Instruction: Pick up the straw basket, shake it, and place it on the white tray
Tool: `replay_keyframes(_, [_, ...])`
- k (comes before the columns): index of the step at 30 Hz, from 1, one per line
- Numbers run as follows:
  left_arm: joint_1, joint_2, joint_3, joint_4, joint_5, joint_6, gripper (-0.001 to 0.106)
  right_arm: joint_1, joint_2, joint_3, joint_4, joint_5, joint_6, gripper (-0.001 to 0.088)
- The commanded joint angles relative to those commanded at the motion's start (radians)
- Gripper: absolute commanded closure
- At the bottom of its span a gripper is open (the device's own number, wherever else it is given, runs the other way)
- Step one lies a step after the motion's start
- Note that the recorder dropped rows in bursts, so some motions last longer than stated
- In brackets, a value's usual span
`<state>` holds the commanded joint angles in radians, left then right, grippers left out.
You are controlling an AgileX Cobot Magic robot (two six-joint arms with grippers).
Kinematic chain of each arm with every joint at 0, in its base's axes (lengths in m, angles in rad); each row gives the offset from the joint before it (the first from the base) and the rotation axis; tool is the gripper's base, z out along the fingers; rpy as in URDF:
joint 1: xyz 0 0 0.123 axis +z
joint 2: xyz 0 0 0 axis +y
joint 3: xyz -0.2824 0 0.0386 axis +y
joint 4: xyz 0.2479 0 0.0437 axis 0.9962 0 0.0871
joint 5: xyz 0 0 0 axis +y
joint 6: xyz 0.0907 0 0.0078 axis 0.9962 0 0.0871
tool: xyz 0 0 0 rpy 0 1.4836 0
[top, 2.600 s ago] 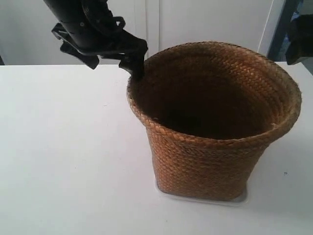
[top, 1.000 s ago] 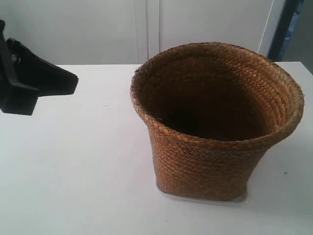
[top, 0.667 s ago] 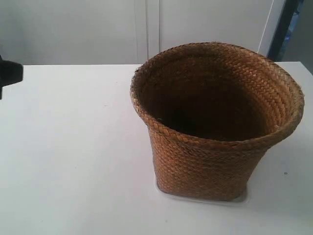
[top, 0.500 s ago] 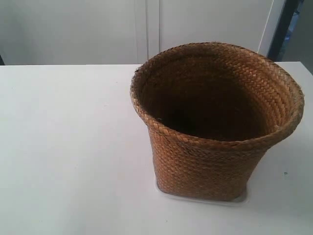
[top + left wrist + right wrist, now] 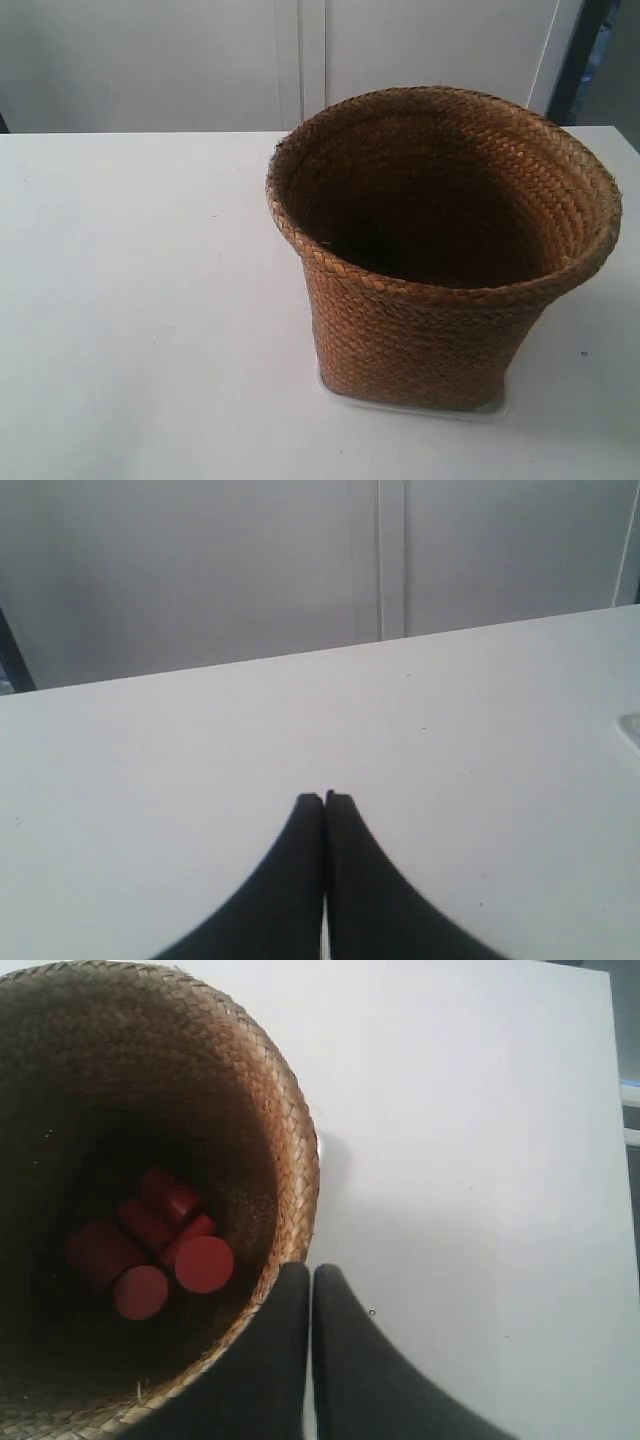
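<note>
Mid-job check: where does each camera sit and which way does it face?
Exterior: off the arms, raised, looking down at the basket on the tray; no arm shows.
Left wrist: low over the table, facing across it to the wall; the shut left fingers show.
Right wrist: above the basket, looking down into it at red cylinders; the shut right fingers show beside its rim.
Shared: exterior and right wrist both see the basket.

No legible text or labels anywhere.
</note>
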<state>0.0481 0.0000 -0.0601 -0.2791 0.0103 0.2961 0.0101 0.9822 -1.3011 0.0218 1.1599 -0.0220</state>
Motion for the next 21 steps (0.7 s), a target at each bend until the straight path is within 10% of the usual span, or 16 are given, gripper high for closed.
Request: replay_keyframes(21, [0.0,0.0,0.06,0.026,0.27,-0.007,0.104,0.0,-0.002,0.0,0.0,-0.008,0.0,0.0854])
